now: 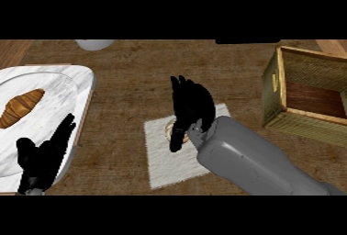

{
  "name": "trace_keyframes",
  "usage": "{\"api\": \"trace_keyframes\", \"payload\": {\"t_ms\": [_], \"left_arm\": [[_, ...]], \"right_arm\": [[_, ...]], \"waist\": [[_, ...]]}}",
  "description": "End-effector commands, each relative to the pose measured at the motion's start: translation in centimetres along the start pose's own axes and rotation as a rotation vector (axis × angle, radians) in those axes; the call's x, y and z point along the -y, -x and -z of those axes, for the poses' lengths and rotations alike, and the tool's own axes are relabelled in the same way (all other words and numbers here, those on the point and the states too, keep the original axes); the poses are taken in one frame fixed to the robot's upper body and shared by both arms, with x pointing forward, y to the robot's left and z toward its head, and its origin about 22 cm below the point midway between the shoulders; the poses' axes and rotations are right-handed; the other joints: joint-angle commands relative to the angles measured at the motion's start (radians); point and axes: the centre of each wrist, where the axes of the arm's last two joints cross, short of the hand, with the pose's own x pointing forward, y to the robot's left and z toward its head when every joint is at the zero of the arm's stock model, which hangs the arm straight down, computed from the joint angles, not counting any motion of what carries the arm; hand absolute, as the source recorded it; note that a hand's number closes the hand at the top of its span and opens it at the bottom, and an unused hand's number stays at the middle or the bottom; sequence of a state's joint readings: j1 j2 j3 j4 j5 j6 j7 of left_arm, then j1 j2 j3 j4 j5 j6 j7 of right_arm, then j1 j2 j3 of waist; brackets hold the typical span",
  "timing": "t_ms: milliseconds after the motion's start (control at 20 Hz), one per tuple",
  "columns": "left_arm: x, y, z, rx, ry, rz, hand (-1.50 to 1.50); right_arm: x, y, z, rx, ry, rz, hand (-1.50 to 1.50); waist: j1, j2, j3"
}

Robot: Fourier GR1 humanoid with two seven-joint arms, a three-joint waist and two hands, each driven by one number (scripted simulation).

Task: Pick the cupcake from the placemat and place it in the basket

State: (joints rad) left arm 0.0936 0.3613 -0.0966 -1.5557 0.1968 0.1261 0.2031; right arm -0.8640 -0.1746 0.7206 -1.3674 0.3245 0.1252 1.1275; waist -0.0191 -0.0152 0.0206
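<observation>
Hovering over cupcake (172,130) on placemat (177,156): R hand (192,108), fingers straight; L hand (42,158) resting, fingers apart.

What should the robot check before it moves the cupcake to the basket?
1. Right robot hand over the cupcake: ok.
2. Fingers curled round the cupcake: cannot tell, the hand hides most of it.
3. Cupcake on the placemat: ok, not lifted yet.
4. Basket open on top: ok.
5. Left robot hand out of the way, resting open by the plate with the croissant: ok.
</observation>
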Motion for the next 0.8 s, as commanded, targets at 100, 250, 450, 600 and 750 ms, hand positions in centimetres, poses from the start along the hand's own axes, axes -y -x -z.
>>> {"api": "trace_keyframes", "payload": {"t_ms": [100,250,450,600,750], "left_arm": [[0.8,4.5,-0.8,-0.232,0.005,-0.016,0.0],[1.1,5.9,-1.7,-0.237,0.002,-0.019,0.0],[0.9,4.6,-0.9,-0.229,0.008,-0.016,0.0],[0.7,4.8,0.0,-0.222,0.0,-0.032,0.0],[0.2,4.1,-0.6,-0.218,0.033,-0.014,0.0]], "right_arm": [[-1.3,0.4,-0.1,-0.132,0.008,0.0,-1.5],[-3.1,-0.3,0.2,-0.138,0.016,0.001,-1.5],[-2.8,-0.7,0.8,-0.135,0.032,0.03,-1.5],[-3.5,-0.1,0.8,-0.129,0.009,0.016,-1.5],[-4.2,0.1,1.3,-0.149,0.027,-0.004,-1.5]], "waist": [[-0.001,0.013,-0.022],[0.015,0.016,-0.023],[0.019,0.017,-0.022],[0.007,0.018,-0.023],[0.017,0.016,-0.022]]}}
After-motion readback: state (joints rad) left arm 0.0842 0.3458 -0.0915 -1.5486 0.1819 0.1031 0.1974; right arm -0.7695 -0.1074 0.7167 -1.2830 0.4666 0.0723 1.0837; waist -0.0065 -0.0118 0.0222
